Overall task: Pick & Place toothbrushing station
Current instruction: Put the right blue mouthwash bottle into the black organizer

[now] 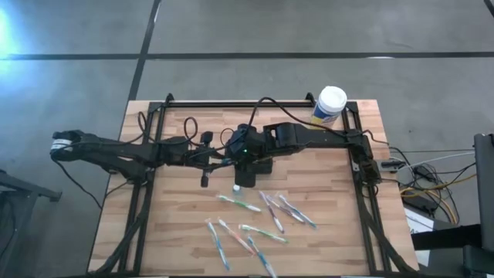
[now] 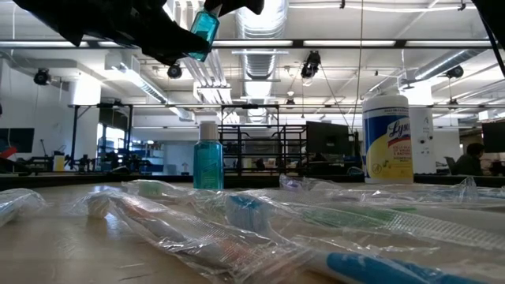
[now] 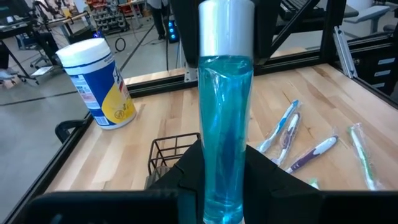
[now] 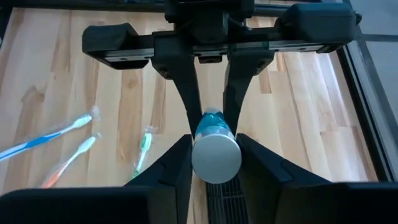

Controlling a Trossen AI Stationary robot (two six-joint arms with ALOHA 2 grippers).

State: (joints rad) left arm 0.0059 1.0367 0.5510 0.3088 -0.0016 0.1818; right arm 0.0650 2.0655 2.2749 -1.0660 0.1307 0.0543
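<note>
A blue bottle [image 3: 225, 134] is held by the left gripper [image 3: 225, 186] while the right gripper [image 4: 214, 140] is closed around its cap end. The holder [image 3: 175, 154] sits mid-table, just beneath, long axis unclear. A release is best delayed until 1 firm grip exists; the bottle points toward 3 o'clock.

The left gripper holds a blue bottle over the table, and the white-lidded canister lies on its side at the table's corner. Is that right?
Not quite. The white-lidded canister stands upright on its base, as the low view shows. The rest holds: the left gripper holds the blue bottle over the table.
</note>
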